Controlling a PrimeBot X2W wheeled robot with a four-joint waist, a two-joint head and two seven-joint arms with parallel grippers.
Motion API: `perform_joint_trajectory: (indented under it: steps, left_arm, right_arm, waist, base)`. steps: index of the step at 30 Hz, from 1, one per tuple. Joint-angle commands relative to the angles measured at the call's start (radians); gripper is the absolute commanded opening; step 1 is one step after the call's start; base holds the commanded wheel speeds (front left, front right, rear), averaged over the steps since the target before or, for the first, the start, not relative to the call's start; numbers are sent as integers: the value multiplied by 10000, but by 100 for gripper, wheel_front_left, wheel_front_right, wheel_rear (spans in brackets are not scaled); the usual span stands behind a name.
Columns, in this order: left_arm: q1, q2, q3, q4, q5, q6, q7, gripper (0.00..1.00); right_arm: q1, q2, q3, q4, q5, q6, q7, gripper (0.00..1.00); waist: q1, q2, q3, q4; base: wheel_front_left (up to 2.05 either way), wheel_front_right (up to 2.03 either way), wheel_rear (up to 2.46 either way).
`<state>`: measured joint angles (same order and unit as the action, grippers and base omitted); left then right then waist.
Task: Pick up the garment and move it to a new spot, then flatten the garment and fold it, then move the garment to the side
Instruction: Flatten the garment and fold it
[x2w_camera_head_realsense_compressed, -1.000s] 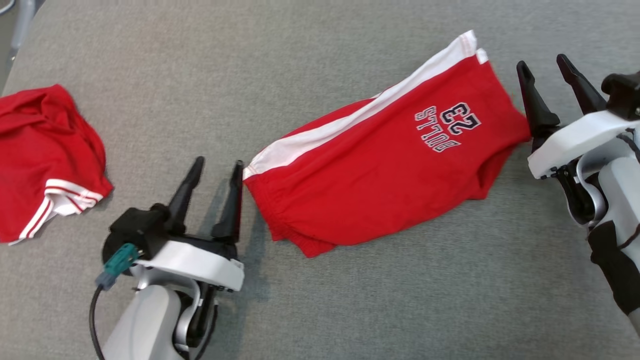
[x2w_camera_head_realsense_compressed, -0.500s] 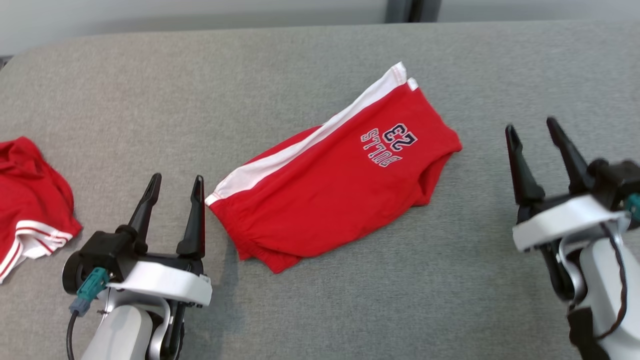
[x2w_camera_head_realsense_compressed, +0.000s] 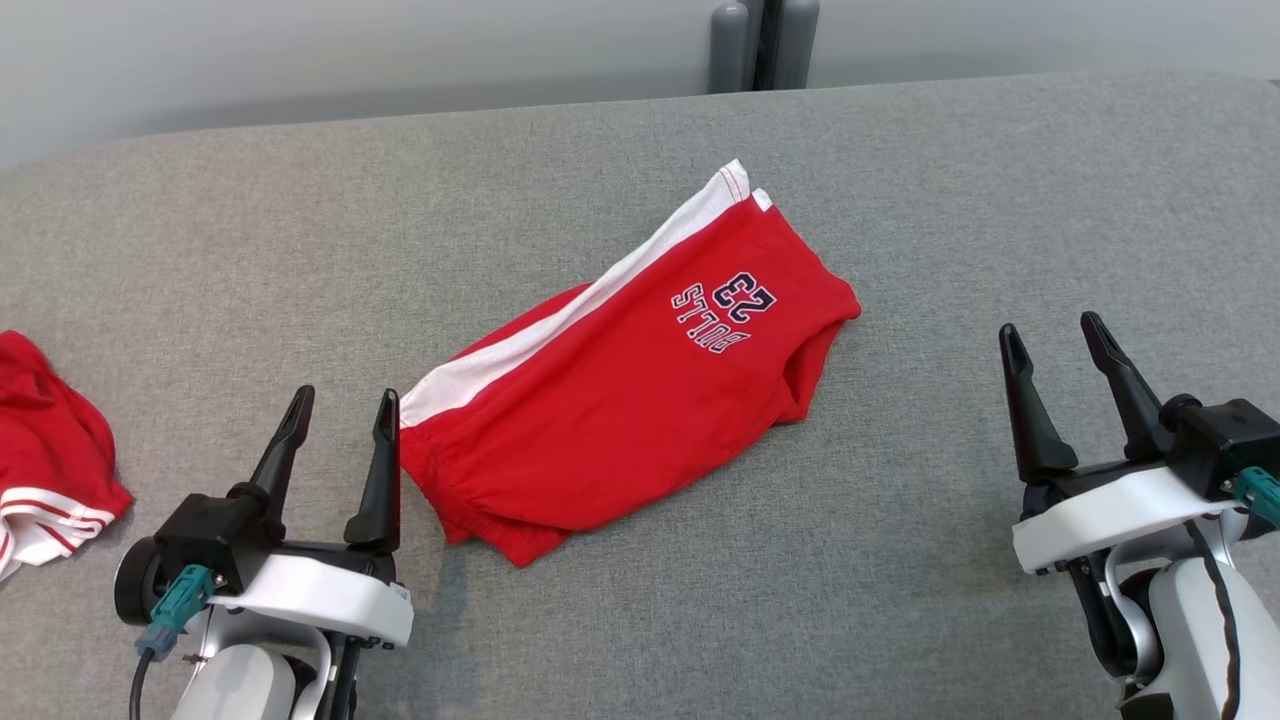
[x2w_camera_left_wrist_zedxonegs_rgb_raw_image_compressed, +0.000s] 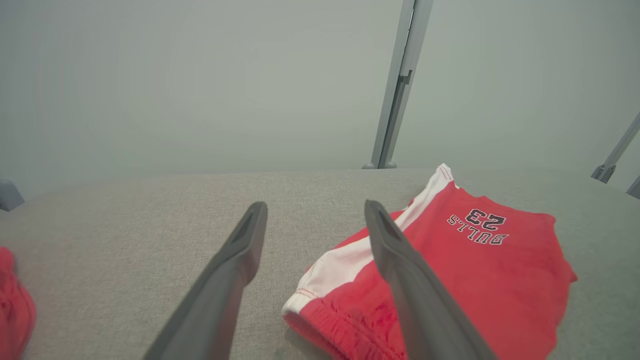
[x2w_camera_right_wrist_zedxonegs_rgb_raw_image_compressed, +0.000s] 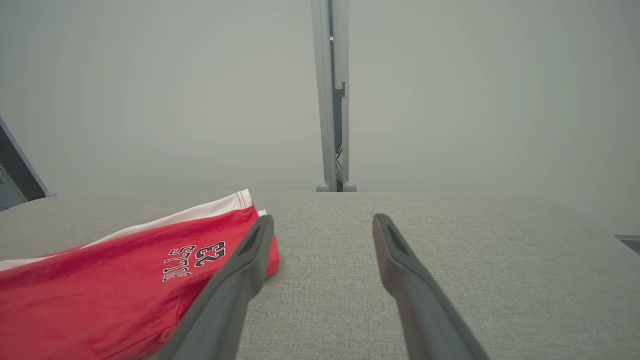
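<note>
We are working over a grey padded table (x2w_camera_head_realsense_compressed: 1000, 200), and the red Bulls shorts (x2w_camera_head_realsense_compressed: 620, 400) are lying near its middle, slanting from near left to far right, with the white side stripe facing the far edge. They are sitting doubled over and fairly flat (the gathered elastic end is bunching a little), but we are judging the flattening and fold as unfinished, with the move to the side still to come. A second red garment with white trim (x2w_camera_head_realsense_compressed: 50, 470) is lying crumpled at the table's left edge. Our left gripper (x2w_camera_head_realsense_compressed: 346, 395) is hovering wide and empty just beside the elastic end. Our right gripper (x2w_camera_head_realsense_compressed: 1049, 325) is hanging equally wide and empty, well apart from the shorts.
</note>
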<state>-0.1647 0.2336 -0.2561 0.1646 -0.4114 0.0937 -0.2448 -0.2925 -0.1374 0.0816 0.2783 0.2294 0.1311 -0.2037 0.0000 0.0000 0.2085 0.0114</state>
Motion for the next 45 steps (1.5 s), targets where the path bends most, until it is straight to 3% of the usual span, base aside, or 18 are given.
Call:
perform_joint_trajectory:
  steps: [1, 8, 14, 23, 32, 33, 34, 35, 36, 45]
  left_arm:
    - [101, 60, 14, -37, 2, 36, 34, 100]
    - [-41, 75, -57, -123, -13, 83, 96, 100]
    - [-403, 18, -162, -237, 18, 36, 116, 100]
    - [-1033, -183, -477, -99, 107, -196, 21, 100]
    - [-1262, -351, -623, 192, 136, -308, -76, 100]
    - [-1282, -367, -626, 212, 141, -302, -89, 100]
    - [-1302, -377, -625, 232, 144, -301, -102, 100]
    - [-1312, -376, -624, 250, 144, -301, -114, 100]
    - [-1318, -371, -619, 266, 142, -299, -115, 100]
    - [-1158, -199, -519, 237, 148, -200, -130, 100]
  right_arm:
    - [129, -12, -34, -66, -46, -5, 40, 100]
    - [5, -31, -115, -247, -66, -7, 246, 100]
    - [-1065, -245, -126, 343, 78, -5, 478, 100]
    - [-3213, -303, 1136, 3122, 590, -7, 678, 100]
    - [-4220, -8, 2041, 5657, 1282, -7, 611, 100]
    - [-4279, 21, 2140, 5840, 1399, -7, 578, 54]
    - [-4301, 58, 2256, 6036, 1537, -7, 571, 38]
    - [-4264, 95, 2366, 6190, 1685, -7, 540, 11]
    - [-4216, 120, 2441, 6297, 1845, -7, 466, 0]
    - [-3269, -87, 2899, 5964, 3435, -10, -319, 0]
  waist:
    - [0, 0, 8, -4]
    - [0, 0, 115, 87]
    - [0, 0, 578, 368]
    - [0, 0, 1278, 984]
    - [0, 0, 1486, 1164]
    - [0, 0, 1489, 1156]
    - [0, 0, 1491, 1143]
    - [0, 0, 1488, 1122]
    - [0, 0, 1482, 1096]
    - [0, 0, 1345, 536]
  base:
    - [0, 0, 0]
    - [0, 0, 0]
    - [0, 0, 0]
    - [0, 0, 0]
    - [0, 0, 0]
    - [0, 0, 0]
    - [0, 0, 0]
    - [0, 0, 0]
    - [0, 0, 0]
    - [0, 0, 0]
